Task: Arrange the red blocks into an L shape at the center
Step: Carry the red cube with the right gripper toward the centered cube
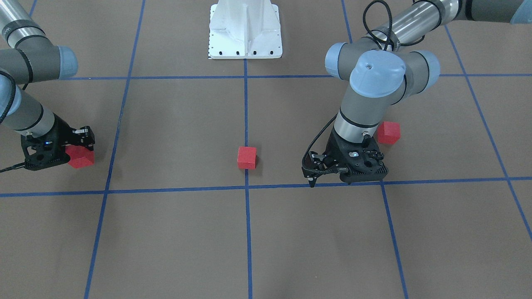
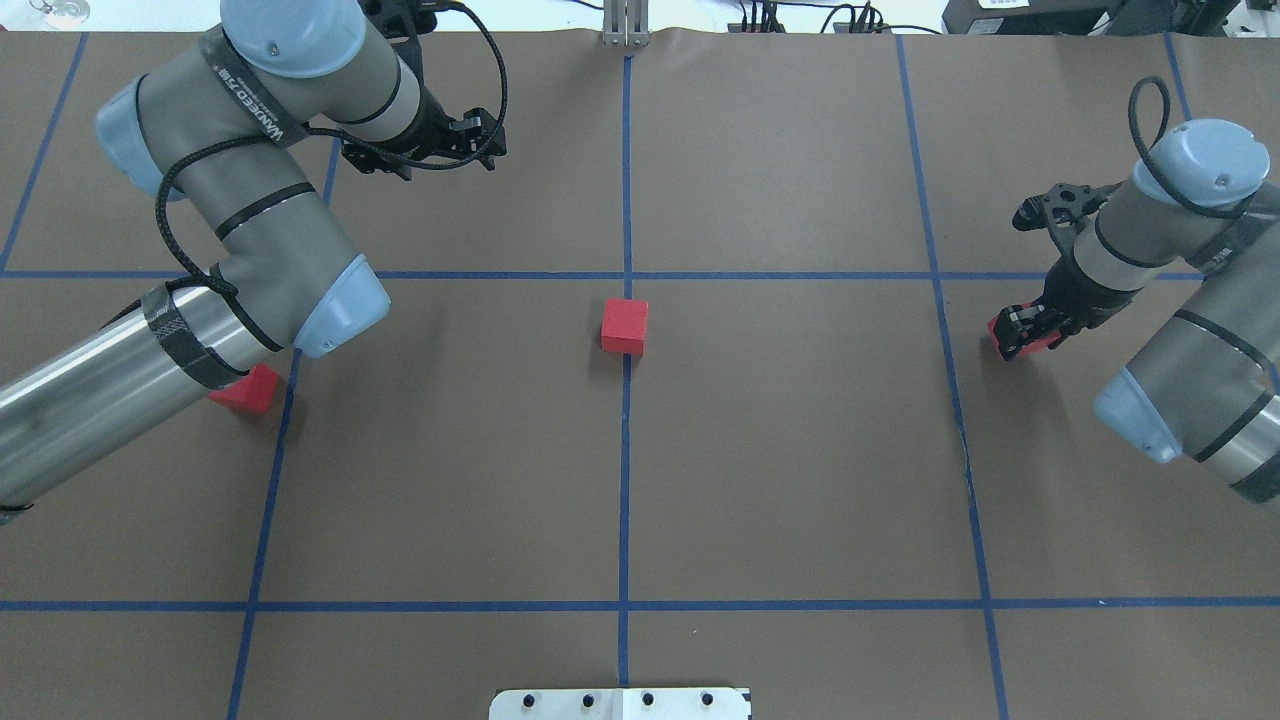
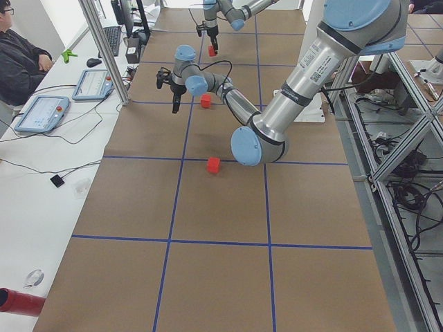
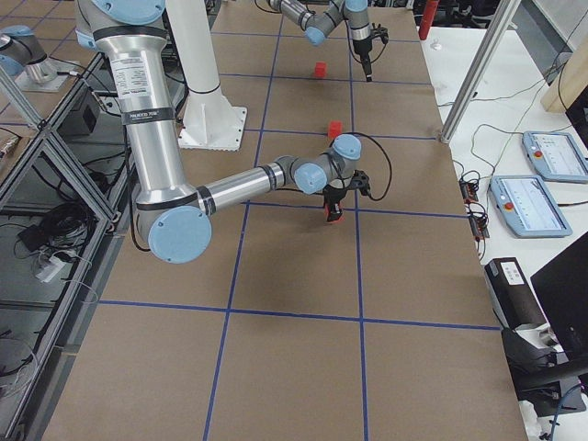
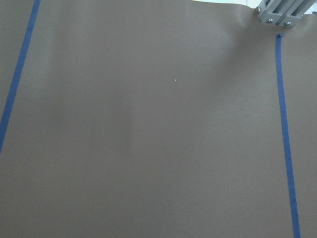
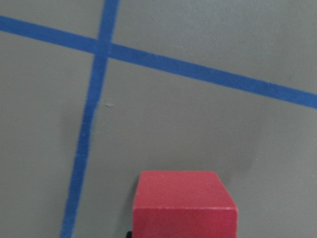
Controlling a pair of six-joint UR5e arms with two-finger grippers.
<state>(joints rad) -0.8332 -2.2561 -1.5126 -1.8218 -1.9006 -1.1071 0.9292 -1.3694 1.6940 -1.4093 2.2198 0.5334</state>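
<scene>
One small matte red cube (image 2: 625, 326) is seen resting on the brown gridded paper surface (image 2: 800, 450), on the central blue tape line and just short of the tape crossing (image 2: 627, 275) that marks the center. A second red cube (image 2: 1022, 338) is enclosed by the fingers of the right gripper (image 2: 1030, 330) near the table's right side; the jaws appear closed against its sides, though the contact is partly hidden, and the right wrist view shows the cube (image 6: 184, 203) directly below the camera. The third red cube (image 1: 388, 132) lies on the robot's left, partly covered by the left arm in the overhead view. The left gripper (image 1: 332, 176) hangs over bare paper by a blue line, with its fingers set apart and nothing between them.
</scene>
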